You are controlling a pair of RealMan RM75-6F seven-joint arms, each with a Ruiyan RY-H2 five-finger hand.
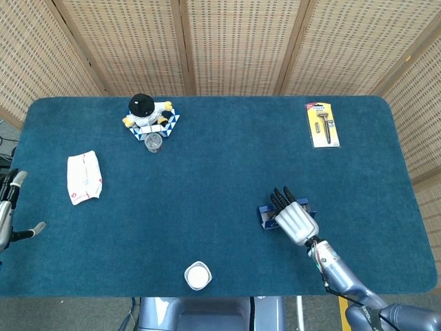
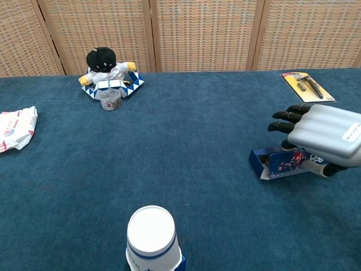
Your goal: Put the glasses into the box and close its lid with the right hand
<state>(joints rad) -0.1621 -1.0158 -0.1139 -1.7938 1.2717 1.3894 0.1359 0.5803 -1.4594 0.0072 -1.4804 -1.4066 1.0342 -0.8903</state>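
Near the front edge of the desk [image 1: 227, 172], toward its right side, the right hand [image 1: 295, 222] lies palm-down over the one blue box [image 2: 285, 162], its dark fingers [image 2: 286, 116] stretched forward and a little apart above the box's top. Flat and on top like this, it still reads as a hand gripping the box's lid between thumb and fingers. The glasses are not visible, so they are presumably already inside, and the end flap facing left in the chest view looks slightly ajar, so closing seems unfinished.

At the desk's left edge the left hand [image 1: 8, 207] hangs idle, only partly in view, fingers apart and holding nothing, which fits a task given to the other hand.

Elsewhere, one of each: a plush toy [image 1: 146, 110] with a small glass jar [image 1: 153, 141] at the back left, a folded packet [image 1: 84, 178] by the left edge, a carded razor [image 1: 322, 125] near the back right corner, and a paper cup [image 1: 198, 276] at the front edge.
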